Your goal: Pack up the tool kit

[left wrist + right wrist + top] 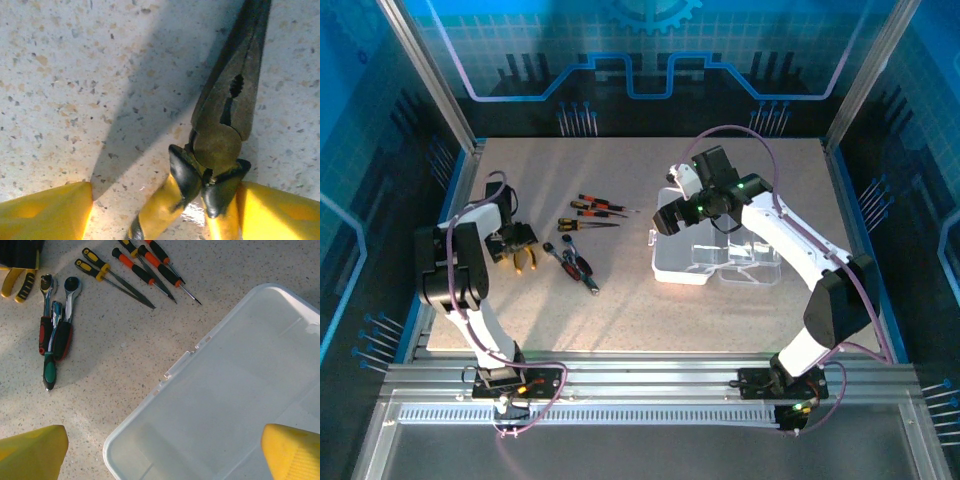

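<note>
0 tools lie in the case (pixel 235 390); my left gripper (pixel 162 210) stands wide around the pliers (pixel 225 115), my right gripper (pixel 162 452) wide, empty.

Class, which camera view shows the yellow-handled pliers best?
Left wrist: the pliers lie close up, nose and pivot sharp. Top external shows them small; right wrist catches just their handles at a corner.

The setting can be taken for a robotics lab test cell. A speckled tabletop (pixel 620 310) is enclosed by aluminium posts (pixel 425 70) and blue panels (pixel 650 50) printed with a grid and gear pattern. A left arm (pixel 460 270) and a right arm (pixel 790 240) are bolted to slotted metal rails (pixel 640 385), and cables (pixel 535 385) are looped at their bases.
</note>
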